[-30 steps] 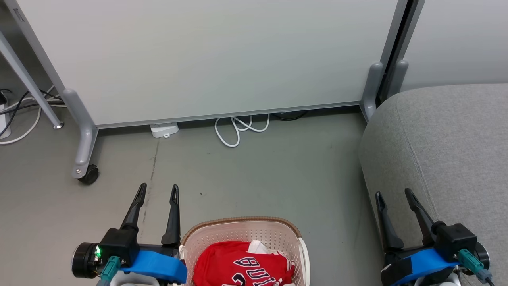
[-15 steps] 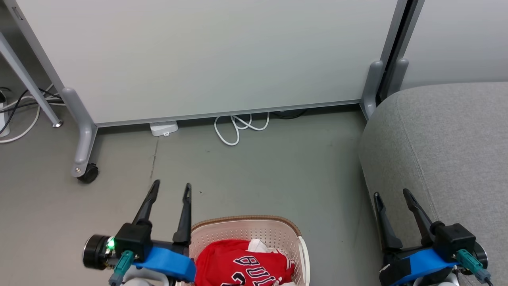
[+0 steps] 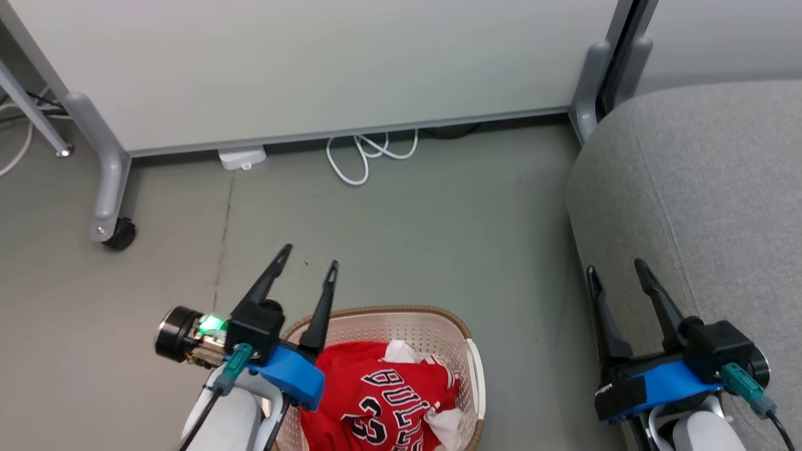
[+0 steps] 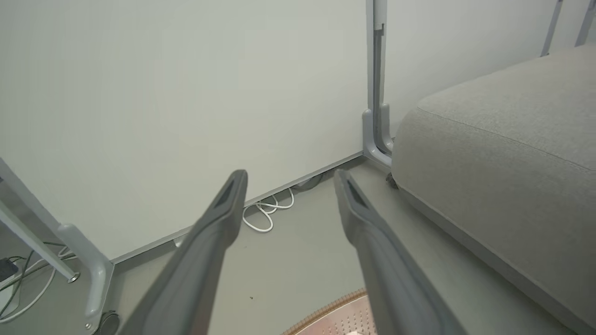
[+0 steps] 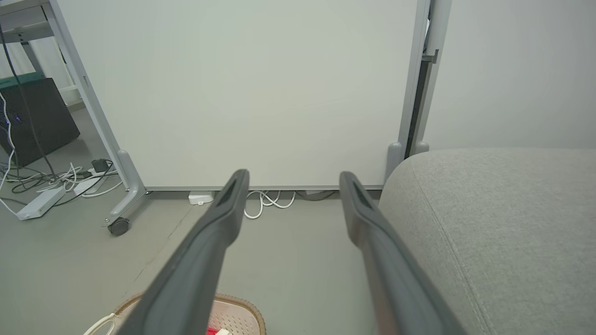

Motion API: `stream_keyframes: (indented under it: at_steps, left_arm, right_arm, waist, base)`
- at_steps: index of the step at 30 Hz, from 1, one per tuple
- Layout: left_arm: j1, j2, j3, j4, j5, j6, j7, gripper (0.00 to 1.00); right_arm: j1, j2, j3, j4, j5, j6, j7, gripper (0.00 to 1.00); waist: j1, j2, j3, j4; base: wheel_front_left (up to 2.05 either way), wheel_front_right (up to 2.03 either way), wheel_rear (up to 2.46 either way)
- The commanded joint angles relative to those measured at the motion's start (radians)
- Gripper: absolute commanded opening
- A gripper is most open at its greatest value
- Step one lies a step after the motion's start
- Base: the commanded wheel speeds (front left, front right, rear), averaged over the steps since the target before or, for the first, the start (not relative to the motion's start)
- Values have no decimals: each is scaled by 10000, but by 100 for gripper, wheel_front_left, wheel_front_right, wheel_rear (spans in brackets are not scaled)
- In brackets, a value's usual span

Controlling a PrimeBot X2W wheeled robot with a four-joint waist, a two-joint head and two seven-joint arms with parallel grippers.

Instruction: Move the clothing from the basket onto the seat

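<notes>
Two tools gape empty: left tool (image 3: 311, 255) over basket (image 3: 407, 327) rim, right tool (image 3: 614, 265) beside seat (image 3: 720, 188). Reach step; next, lower left tool onto clothing (image 3: 376, 401), apparently bunched.

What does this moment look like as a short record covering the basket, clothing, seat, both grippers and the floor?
basket: on the floor, to the left of the seat
clothing: red jerseys bundled inside the basket, lettering facing up
seat: grey cushion on the robot's right
left gripper: jaws open, empty, over the basket's left edge
right gripper: jaws open, empty, at the seat's edge
floor: white cable coiled below the partition
progress: clothing not yet lifted
</notes>
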Motion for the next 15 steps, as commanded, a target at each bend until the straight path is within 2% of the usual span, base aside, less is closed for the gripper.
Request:
stream_keyframes:
  at_steps: [1,15]
  left_arm:
    - [-381,130,-305,215,28,-84,-49,100]
    - [-2628,990,-3568,2643,-774,-53,-41,100]
  right_arm:
    - [-229,-47,11,-77,-100,22,-37,100]
    - [-1423,-43,94,-552,-298,22,-37,100]
  waist:
    - [0,0,383,-148]
    - [0,0,2666,-787]
  base:
    - [0,0,0]
    - [0,0,0]
